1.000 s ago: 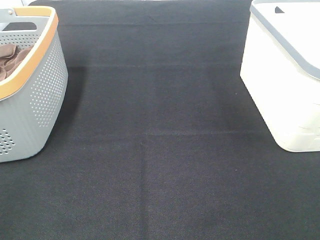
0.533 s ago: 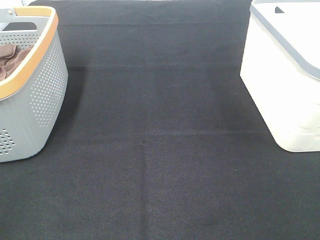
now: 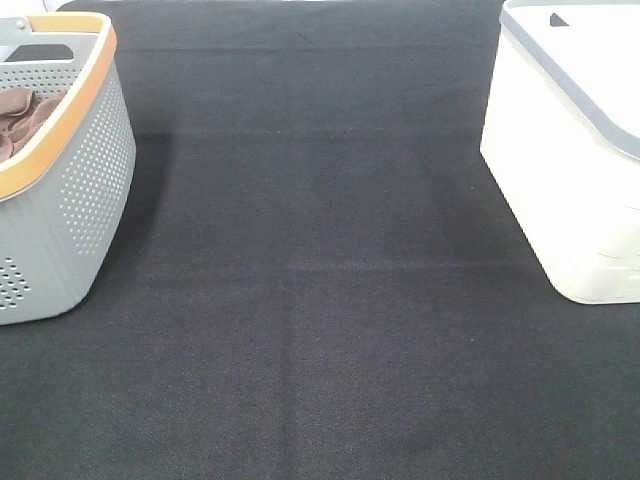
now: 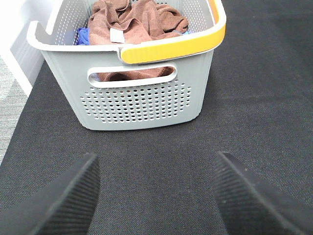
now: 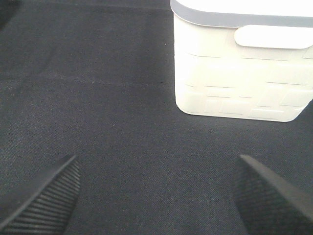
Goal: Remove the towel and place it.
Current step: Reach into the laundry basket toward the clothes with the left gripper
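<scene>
- ext high: grey basket (image 3: pixel 75 200) on one edge of black mat (image 3: pixel 320 300); brown cloth (image 3: pixel 18 112) visible inside; white bin (image 3: pixel 560 170) on opp edge
- L wrist: left claw (image 4: pixel 157 162) spread wide, low over mat; basket straight ahead of claw; towel (image 4: pixel 105 24) w/ white tag (image 4: pixel 116 35) on top of pile inside, well apart from claw
- R wrist: right claw (image 5: pixel 159 165) spread wide over mat; bin ahead of claw, apart from it
</scene>
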Robot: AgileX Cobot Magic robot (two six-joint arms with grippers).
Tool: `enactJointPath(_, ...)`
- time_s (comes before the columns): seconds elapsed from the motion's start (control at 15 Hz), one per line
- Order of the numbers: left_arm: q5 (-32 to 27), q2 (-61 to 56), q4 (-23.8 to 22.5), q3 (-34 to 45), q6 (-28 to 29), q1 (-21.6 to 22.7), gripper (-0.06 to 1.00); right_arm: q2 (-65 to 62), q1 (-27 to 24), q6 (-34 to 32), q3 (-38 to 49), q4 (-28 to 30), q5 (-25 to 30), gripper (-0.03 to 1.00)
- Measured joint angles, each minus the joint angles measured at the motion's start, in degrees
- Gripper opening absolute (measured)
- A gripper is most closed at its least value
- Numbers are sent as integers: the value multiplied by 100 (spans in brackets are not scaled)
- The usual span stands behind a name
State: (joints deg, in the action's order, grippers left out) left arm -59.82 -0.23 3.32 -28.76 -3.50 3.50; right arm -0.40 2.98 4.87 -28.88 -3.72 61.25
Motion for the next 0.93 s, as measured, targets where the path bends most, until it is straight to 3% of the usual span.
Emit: enactJointPath(0.93,0,0,0,0,0,0,64,0,0,0,0,0,0,80)
